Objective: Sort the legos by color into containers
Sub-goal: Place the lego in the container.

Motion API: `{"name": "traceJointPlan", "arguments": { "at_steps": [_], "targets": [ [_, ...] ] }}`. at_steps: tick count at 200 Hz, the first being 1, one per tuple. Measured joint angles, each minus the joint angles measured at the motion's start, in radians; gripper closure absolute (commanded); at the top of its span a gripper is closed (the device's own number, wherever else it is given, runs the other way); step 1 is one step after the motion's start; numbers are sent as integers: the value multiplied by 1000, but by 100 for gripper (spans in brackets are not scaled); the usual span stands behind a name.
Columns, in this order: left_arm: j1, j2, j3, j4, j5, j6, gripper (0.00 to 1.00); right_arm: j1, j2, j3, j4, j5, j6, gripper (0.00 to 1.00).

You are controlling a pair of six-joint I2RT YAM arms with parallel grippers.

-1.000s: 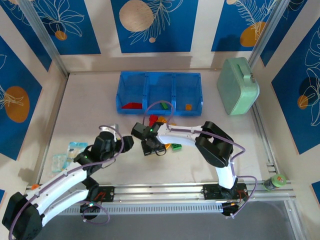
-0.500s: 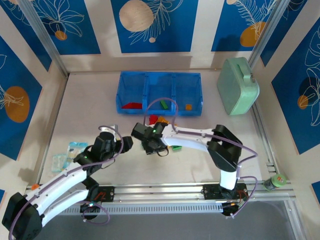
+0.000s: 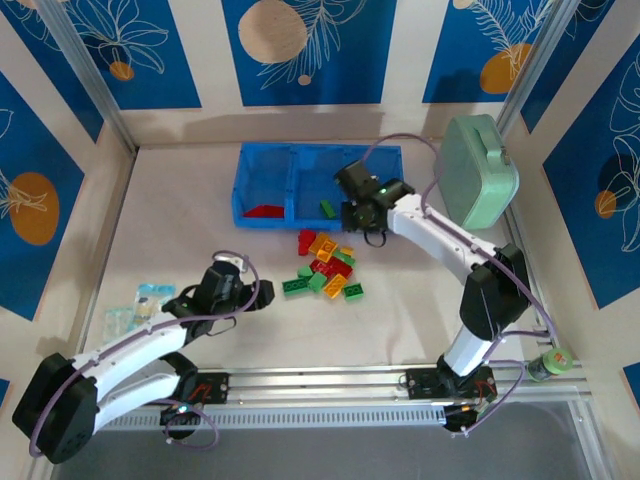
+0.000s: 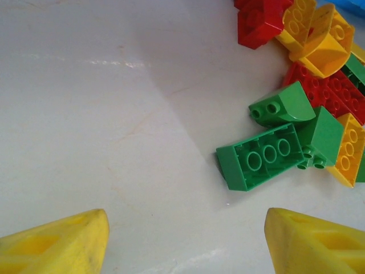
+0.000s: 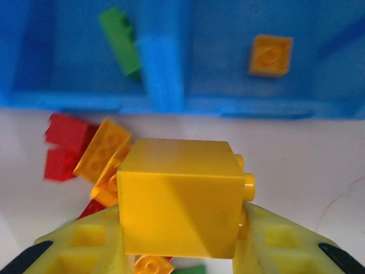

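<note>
Holding a yellow brick (image 5: pixel 179 197) in my right gripper (image 5: pixel 181 242), I'm at the near wall of the tray (image 3: pixel 240 190). Sorted so far: one red brick (image 3: pixel 262 211), one green brick (image 5: pixel 121 39), one orange brick (image 5: pixel 270 55). The pile (image 3: pixel 325 265) is left to do; my left gripper (image 4: pixel 185 240) gapes empty beside it.

Arms and tools: both arms extended, tool states differ.
The left arm (image 3: pixel 130 350) lies low over the bench, reaching forward and right, with the left tool (image 4: pixel 185 242) spread wide. The right arm (image 3: pixel 450 250) stretches far forward and leftward, with the right tool (image 5: pixel 179 242) clamped on a yellow brick (image 5: pixel 179 194).
</note>
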Motion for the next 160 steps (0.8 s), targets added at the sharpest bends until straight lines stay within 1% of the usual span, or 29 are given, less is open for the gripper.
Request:
{"name": "traceJointPlan", "arguments": {
  "at_steps": [18, 33, 68, 108, 118, 123, 131, 140, 150, 160],
  "targets": [
    [-1, -1, 0, 0, 8, 4, 28, -78, 50, 58, 1, -21, -34, 62],
    [-2, -3, 1, -1, 8, 9, 28, -113, 103, 100, 5, -29, -56, 61],
    [-4, -16, 6, -2, 11, 11, 28, -164, 221, 169, -2, -35, -82, 59],
    [-9, -25, 11, -3, 14, 11, 28, -197, 287, 238, -24, -45, -92, 57],
    [-10, -27, 11, -5, 14, 11, 28, -202, 296, 254, -23, -47, -92, 53],
    [-10, -28, 11, -6, 14, 11, 28, -204, 299, 260, -25, -47, -94, 48],
    [-11, -29, 11, -6, 14, 11, 28, -207, 303, 269, -26, -48, -99, 37],
    [-12, -29, 12, -7, 14, 12, 28, -208, 306, 274, -29, -50, -92, 30],
    [-13, -29, 13, -8, 14, 15, 28, -208, 307, 275, -32, -51, -103, 27],
    [-13, -29, 14, -9, 14, 16, 28, -207, 306, 276, -37, -51, -100, 26]
  ]
}}
